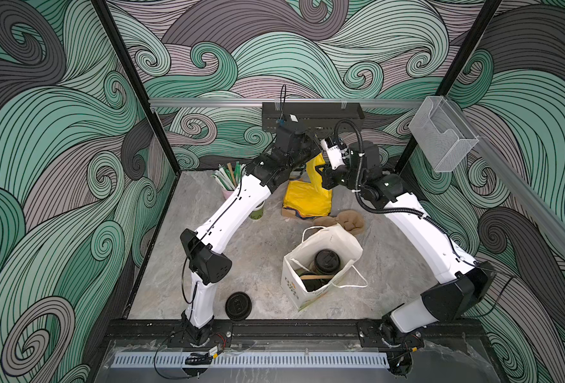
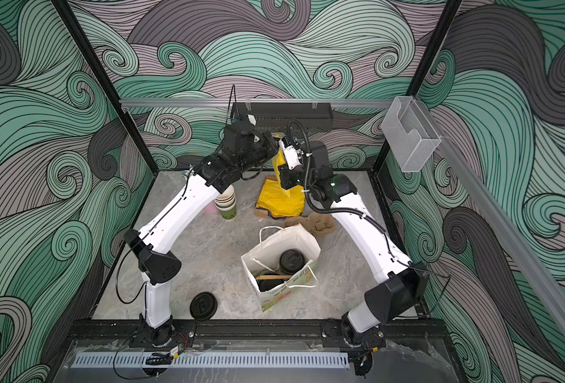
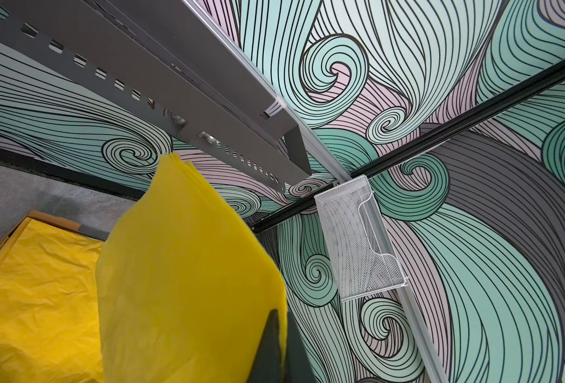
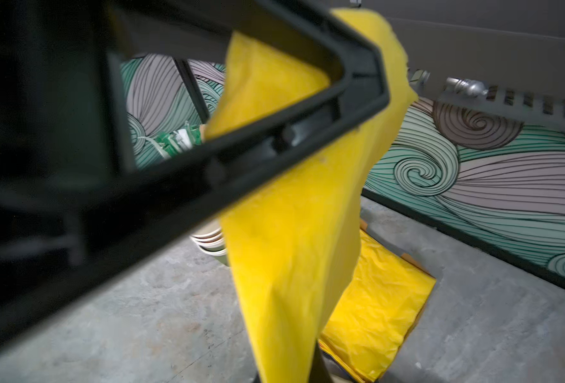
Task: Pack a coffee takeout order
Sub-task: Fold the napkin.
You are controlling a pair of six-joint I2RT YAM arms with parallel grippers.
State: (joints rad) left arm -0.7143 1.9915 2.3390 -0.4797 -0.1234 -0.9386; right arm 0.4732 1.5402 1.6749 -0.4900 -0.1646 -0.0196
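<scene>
Right gripper [image 1: 322, 179] pinched a napkin's [image 1: 314, 165] edge (sheet hung above the stack [image 1: 306, 199]); left gripper's [image 1: 317, 151] hold was unclear.

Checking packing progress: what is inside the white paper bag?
In both top views the white paper bag holds one black-lidded cup and a wooden stick lying over darker items beside it. What those are, and anything beneath, is hidden by the bag's walls.

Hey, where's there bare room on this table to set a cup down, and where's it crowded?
Bare marble lies between the left arm and the paper bag, and between that bag and the right arm. The back is crowded: cup stack, napkin stack, pulp carrier, left pincer and right pincer at a lifted napkin.
</scene>
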